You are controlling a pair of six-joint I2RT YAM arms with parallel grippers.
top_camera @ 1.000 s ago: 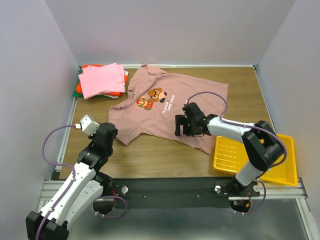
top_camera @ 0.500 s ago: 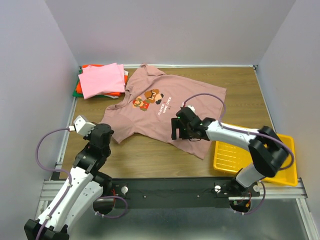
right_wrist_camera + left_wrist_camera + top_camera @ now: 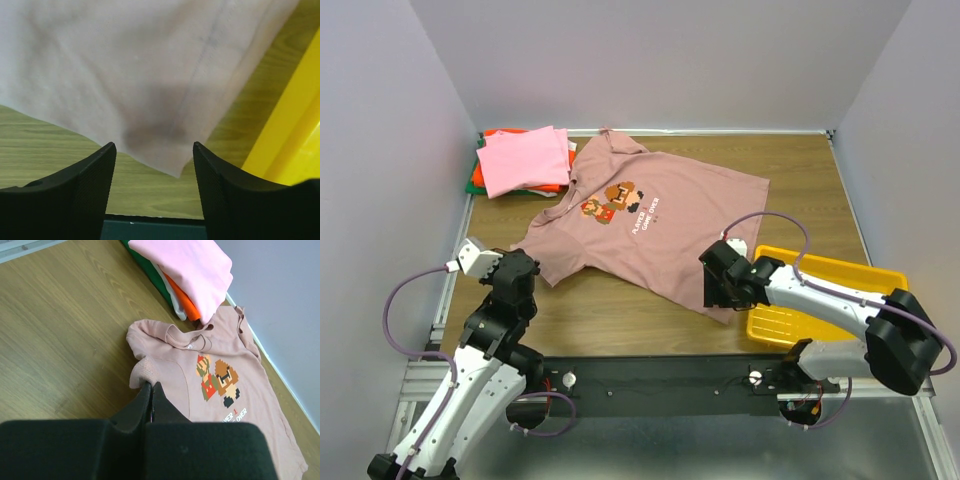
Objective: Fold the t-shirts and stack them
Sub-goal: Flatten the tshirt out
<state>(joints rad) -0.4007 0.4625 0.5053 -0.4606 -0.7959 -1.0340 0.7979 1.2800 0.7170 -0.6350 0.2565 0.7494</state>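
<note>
The dusty mauve t-shirt (image 3: 655, 220) lies spread on the table, print facing up. My left gripper (image 3: 527, 274) is shut on its left sleeve; the left wrist view shows the jaws pinching the sleeve's edge (image 3: 145, 371). My right gripper (image 3: 712, 292) is open at the shirt's near right hem corner, beside the tray. In the right wrist view that corner (image 3: 172, 165) hangs between the two spread fingers of the gripper (image 3: 155, 148), touching neither. A folded stack of t-shirts (image 3: 520, 160), bright pink on top with orange-red and green beneath, sits at the far left corner.
A yellow plastic tray (image 3: 885, 285) stands at the near right, just right of my right gripper; its rim (image 3: 295, 125) shows in the right wrist view. Walls close in the table on the left, back and right. Bare wood runs along the near edge.
The shirt has slid left and nearer with my left gripper pulling the sleeve. My right gripper moved from mid-shirt to the near right hem corner, its jaws a little narrower.
</note>
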